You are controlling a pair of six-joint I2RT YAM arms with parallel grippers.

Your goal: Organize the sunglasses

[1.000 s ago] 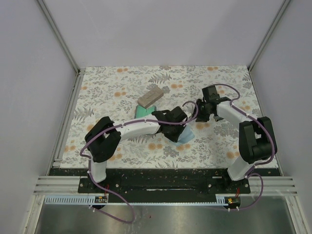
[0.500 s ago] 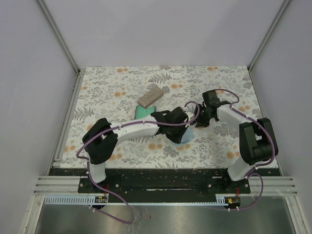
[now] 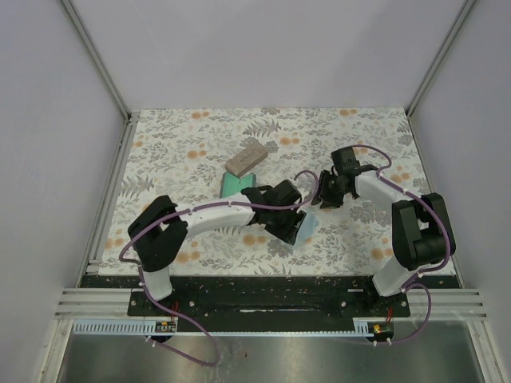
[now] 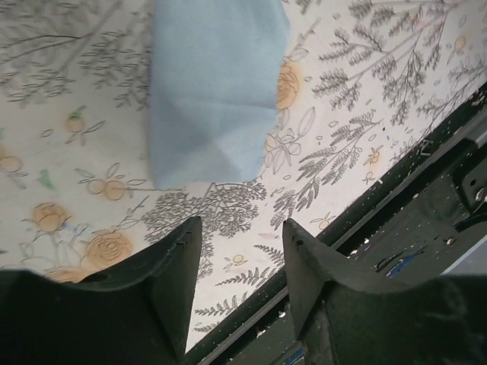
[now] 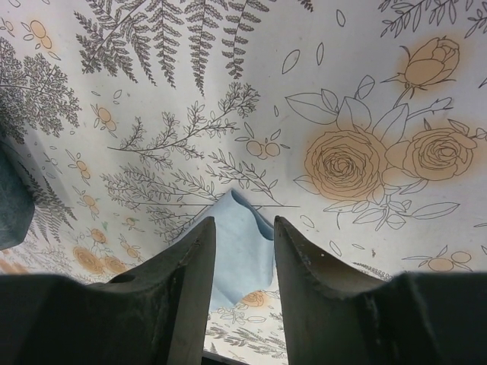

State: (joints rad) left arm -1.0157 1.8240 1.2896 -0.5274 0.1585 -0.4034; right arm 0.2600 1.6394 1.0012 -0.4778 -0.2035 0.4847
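The sunglasses show in no view. A light blue cloth (image 3: pixel 305 227) lies flat on the flowered table (image 3: pixel 184 152) near the middle. My left gripper (image 3: pixel 287 227) hovers at the cloth's near-left side. In the left wrist view that cloth (image 4: pixel 213 91) lies beyond the left gripper (image 4: pixel 240 236), which is open with only tabletop between its fingers. My right gripper (image 3: pixel 326 193) hangs just beyond and right of the cloth. It stands open (image 5: pixel 242 228) above the table, and the cloth (image 5: pixel 243 255) shows through its gap, untouched.
A tan oblong case (image 3: pixel 245 159) lies tilted at mid-table. A mint-green case (image 3: pixel 235 185) lies just near of it, partly hidden by the left arm. The black base rail (image 4: pixel 411 220) runs along the table's near edge, close to the left gripper.
The left gripper has opened and let go of the light blue cloth, which now lies flat. The left arm has shifted toward the near edge. The right gripper has edged slightly left.
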